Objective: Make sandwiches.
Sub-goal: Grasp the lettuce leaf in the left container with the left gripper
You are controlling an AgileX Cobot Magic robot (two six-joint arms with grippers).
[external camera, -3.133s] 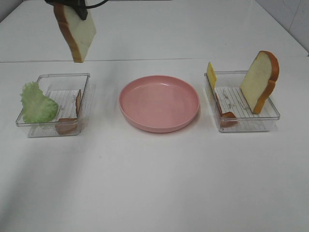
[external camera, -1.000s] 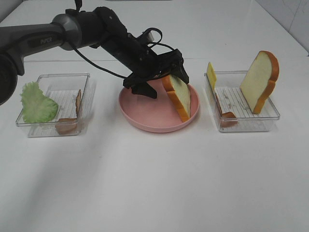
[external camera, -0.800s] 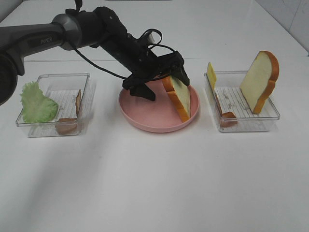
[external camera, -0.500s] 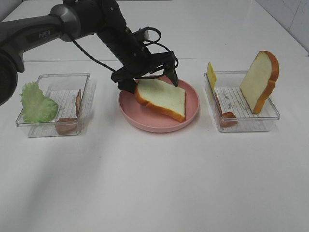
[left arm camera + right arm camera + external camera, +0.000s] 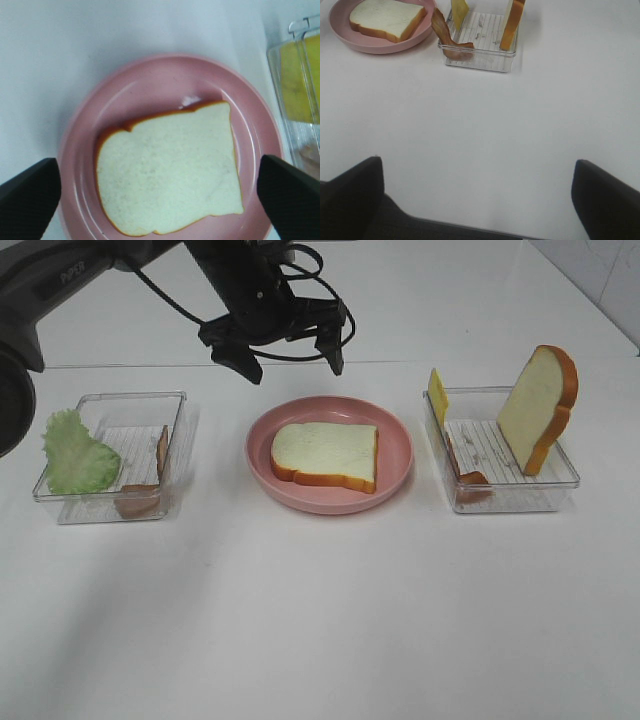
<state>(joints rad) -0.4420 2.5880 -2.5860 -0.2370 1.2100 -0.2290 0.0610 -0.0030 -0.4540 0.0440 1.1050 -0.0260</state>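
Observation:
One white bread slice with orange-brown crust (image 5: 325, 453) lies flat on the round pink plate (image 5: 330, 503). My left gripper (image 5: 290, 362) is open and empty, above the plate's far edge. The left wrist view shows the slice (image 5: 167, 180) between the spread fingers (image 5: 27, 200). A second bread slice (image 5: 540, 408) stands upright in the right clear tray (image 5: 510, 502) with a yellow cheese slice (image 5: 437, 395) and bacon (image 5: 465, 475). Green lettuce (image 5: 78, 452) and bacon (image 5: 160, 452) sit in the left tray (image 5: 110, 510). My right gripper (image 5: 477, 200) is open over bare table, out of the exterior view.
The right wrist view shows the plate (image 5: 370, 47) and right tray (image 5: 480, 60) well ahead of the gripper. White table lies in front of the trays. The left arm (image 5: 60, 280) crosses above the left tray's far side.
The left gripper let go of the bread slice, which tipped from a slant to lying flat on the plate. The gripper then rose and drew back, open.

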